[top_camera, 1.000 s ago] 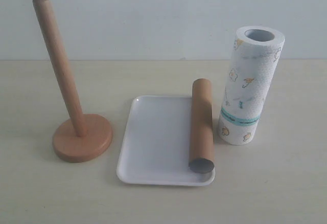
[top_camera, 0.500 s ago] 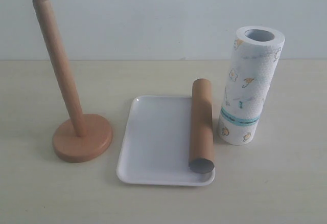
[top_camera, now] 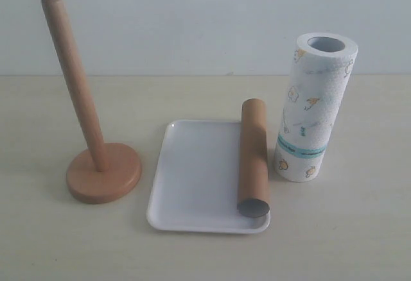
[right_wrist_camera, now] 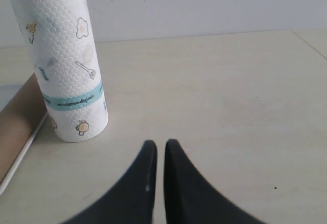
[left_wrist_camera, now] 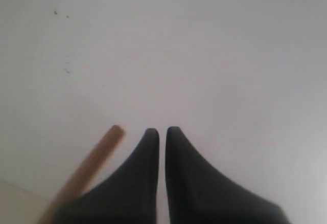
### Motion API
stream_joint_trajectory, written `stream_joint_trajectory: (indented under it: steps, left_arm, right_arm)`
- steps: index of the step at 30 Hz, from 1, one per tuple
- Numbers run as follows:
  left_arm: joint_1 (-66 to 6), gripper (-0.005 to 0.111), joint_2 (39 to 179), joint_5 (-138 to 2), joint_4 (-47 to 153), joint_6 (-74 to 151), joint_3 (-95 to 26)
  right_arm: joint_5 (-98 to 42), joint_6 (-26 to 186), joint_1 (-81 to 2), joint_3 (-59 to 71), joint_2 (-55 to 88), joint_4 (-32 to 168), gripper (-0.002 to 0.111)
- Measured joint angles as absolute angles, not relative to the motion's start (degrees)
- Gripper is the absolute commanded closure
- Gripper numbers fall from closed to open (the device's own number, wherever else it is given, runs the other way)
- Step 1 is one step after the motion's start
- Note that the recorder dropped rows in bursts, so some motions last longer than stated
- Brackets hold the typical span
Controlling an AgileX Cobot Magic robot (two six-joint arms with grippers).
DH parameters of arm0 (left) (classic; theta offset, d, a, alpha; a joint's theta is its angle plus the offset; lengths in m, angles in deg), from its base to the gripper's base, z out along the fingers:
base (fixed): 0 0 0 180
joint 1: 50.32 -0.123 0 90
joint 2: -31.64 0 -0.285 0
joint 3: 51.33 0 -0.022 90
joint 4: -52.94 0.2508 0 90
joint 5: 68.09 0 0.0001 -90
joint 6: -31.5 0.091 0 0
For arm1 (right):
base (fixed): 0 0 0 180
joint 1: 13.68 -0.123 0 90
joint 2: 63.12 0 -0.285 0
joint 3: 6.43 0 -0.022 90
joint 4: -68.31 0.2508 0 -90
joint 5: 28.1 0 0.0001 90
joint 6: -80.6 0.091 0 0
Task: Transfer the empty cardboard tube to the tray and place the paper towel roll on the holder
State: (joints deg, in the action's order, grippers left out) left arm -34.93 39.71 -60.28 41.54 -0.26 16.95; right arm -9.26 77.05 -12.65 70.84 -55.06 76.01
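The desk carries everything. On it the white tray lies flat near the middle of the exterior view. It holds one thing, the empty cardboard tube. The tube lies lengthwise along the tray's right side. Its open near end sits at the near right corner, and its far end reaches past the far rim.

The holder stands on the desk left of the tray and apart from it, its round base flat on the desk. The paper towel roll stands upright on the desk just right of the tray and just beside the tube, well apart from the holder. Its teal band is near the bottom and its hollow core opens upward.

The left gripper points at a pale wall, its two black fingers drawn together with only a thin slit between them and nothing held. The holder's post shows beside one finger.

The right gripper hangs low over the desk with its fingers likewise closed on nothing. The roll stands ahead of it and off to one side.
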Motion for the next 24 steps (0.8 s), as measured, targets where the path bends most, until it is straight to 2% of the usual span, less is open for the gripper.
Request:
stream_joint_trajectory:
  steps: [4,10,24]
  left_arm:
    - [-35.3,0.103,39.63,-60.52,41.34,17.8,21.66]
    - [-38.99,0.103,39.63,-61.18,41.7,24.32,25.55]
    - [-44.86,0.103,39.63,-82.55,45.41,37.41,25.69]
  right_arm:
    - [-9.15,77.05,-12.65,70.84,-55.06,76.01,0.103]
    - [-9.15,77.05,-12.65,70.84,-55.06,76.01,0.103]
    - [-9.15,77.05,-12.65,70.84,-55.06,76.01,0.103]
